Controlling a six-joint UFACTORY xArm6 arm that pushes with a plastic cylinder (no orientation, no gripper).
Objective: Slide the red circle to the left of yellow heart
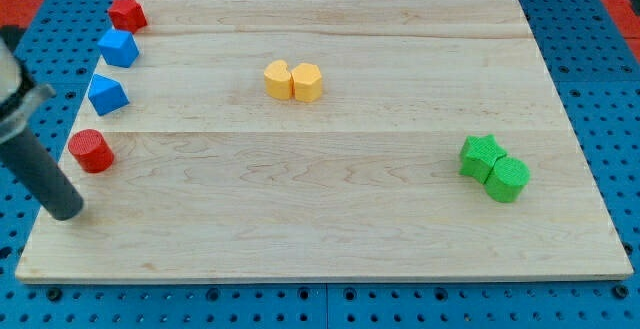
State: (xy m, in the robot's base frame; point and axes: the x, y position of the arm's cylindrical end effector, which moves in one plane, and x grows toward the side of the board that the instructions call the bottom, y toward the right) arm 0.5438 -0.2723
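The red circle lies at the board's left edge, below the middle. The yellow heart lies in the upper middle, touching a yellow hexagon on its right. My tip rests on the board at the view's lower left, just below and slightly left of the red circle, a small gap apart from it.
A red star sits at the top left corner. Two blue blocks lie along the left edge above the red circle. A green star and green circle touch at the right. The wooden board lies on a blue pegboard.
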